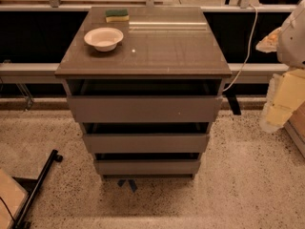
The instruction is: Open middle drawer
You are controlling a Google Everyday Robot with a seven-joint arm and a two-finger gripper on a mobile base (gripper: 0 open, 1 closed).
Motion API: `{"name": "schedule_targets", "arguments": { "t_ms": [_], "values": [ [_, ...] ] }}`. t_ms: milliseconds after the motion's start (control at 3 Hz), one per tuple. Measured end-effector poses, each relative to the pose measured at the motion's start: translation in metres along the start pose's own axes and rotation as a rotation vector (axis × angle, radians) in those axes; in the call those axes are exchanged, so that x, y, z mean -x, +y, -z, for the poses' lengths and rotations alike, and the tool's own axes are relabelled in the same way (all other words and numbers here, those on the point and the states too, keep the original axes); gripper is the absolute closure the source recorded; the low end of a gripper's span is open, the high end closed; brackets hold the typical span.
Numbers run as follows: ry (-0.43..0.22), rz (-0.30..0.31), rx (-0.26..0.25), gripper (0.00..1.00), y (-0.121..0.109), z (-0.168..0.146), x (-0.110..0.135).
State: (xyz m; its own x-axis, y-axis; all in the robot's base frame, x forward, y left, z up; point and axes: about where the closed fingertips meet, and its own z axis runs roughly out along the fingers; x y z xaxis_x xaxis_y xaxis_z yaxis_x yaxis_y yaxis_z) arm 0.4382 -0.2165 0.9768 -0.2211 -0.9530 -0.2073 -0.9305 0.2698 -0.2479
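Starting at the far left, I see a black stand leg (40,182) slanting across the speckled floor (238,194), with a tan pad (8,194) in the bottom corner beside it. Next comes the grey-brown cabinet (157,51), standing in the middle of the view against a dark wall base. On the left part of its top sits a white bowl (103,38), upright, and just behind the bowl lies a green and yellow sponge (116,15), near it but apart. Below the top, the top drawer (145,109) has the tallest front and juts out furthest. The middle drawer (145,142) sits directly under it, second of the three, its plain flat front standing a little forward of the frame, so that a dark strip of its inside shows above the front edge. The bottom drawer (147,167) lies beneath, also slightly out. A small blue mark (128,183) lies on the floor under the cabinet. To the right a white cable (246,46) hangs down behind the cabinet's corner. At the right edge is my white arm (293,32), and below it my gripper (281,104), cream-coloured, well apart from every drawer; whether it is spread or pressed together I cannot tell.
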Motion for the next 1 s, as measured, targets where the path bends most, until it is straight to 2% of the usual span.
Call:
{"name": "schedule_targets", "arguments": {
  "t_ms": [333, 667, 1000],
  "values": [
    [0.0, 0.0, 0.0, 0.0, 0.0, 0.0, 0.0],
    [-0.041, -0.01, -0.007, 0.0, -0.013, -0.016, -0.012],
    [-0.117, -0.035, -0.021, 0.0, -0.035, -0.046, -0.037]
  ]
}}
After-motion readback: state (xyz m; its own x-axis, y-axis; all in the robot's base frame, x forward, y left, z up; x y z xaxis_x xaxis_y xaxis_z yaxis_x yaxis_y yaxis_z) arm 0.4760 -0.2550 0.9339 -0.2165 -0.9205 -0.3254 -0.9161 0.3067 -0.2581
